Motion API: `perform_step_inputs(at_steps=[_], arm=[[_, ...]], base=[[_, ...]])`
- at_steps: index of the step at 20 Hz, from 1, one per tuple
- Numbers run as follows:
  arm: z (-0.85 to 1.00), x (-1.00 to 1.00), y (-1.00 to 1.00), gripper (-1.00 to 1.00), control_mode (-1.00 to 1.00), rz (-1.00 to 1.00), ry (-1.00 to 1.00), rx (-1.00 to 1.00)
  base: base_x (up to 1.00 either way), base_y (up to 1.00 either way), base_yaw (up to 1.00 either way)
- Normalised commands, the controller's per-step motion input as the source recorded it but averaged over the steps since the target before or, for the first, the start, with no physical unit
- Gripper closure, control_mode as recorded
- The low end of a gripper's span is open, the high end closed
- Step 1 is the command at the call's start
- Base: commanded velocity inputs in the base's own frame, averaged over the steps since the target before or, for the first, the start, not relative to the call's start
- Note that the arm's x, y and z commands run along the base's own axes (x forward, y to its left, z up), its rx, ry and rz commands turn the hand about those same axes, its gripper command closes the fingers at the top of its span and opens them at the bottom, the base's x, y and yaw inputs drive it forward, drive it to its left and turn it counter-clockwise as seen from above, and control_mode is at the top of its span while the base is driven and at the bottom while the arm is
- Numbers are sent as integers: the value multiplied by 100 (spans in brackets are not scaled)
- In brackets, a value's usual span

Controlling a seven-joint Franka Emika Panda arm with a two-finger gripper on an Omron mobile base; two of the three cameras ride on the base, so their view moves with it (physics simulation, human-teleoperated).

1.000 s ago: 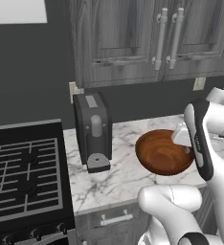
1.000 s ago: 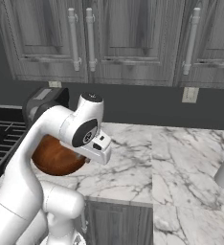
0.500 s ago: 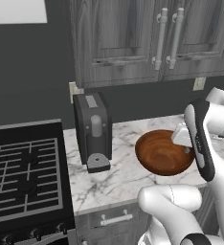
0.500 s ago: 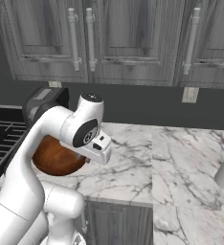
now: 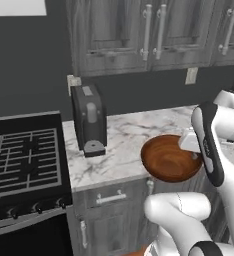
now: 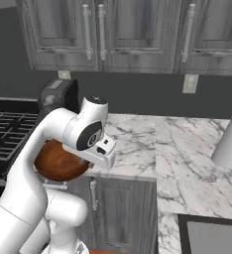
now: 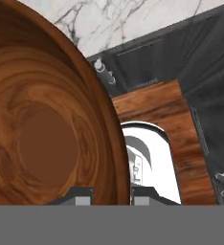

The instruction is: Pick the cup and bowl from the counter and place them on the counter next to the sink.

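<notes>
bowl: the bowl [image 5: 170,159] hangs over the front edge of the counter [image 5: 124,131], lifted off it I'd say
grip: gripper [image 7: 112,195] is pinched on the bowl's rim, one finger inside and one outside, which is why it sits tilted
around: coffee machine [image 5: 89,119] just left, stove [image 5: 22,157] past that
change: base has rolled back from the counter with the bowl, arm and grip look the same as a second back

A dark coffee machine [image 5: 90,121] stands just right of the black gas stove [image 5: 23,159]. Grey wall cabinets [image 5: 154,31] hang above the machine, a white wall outlet [image 5: 191,75] sits below them, and a white paper towel roll [image 6: 230,142] stands far right
</notes>
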Motion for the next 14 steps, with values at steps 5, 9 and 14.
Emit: perform_step_inputs(at_steps=[5, 9, 14], arm=[[0, 0, 0, 100, 100, 0, 0, 0], [0, 0, 0, 100, 100, 0, 0, 0], [0, 0, 0, 100, 100, 0, 0, 0]], base=[[-92, 0, -40], [-41, 0, -64], [-12, -1, -76]])
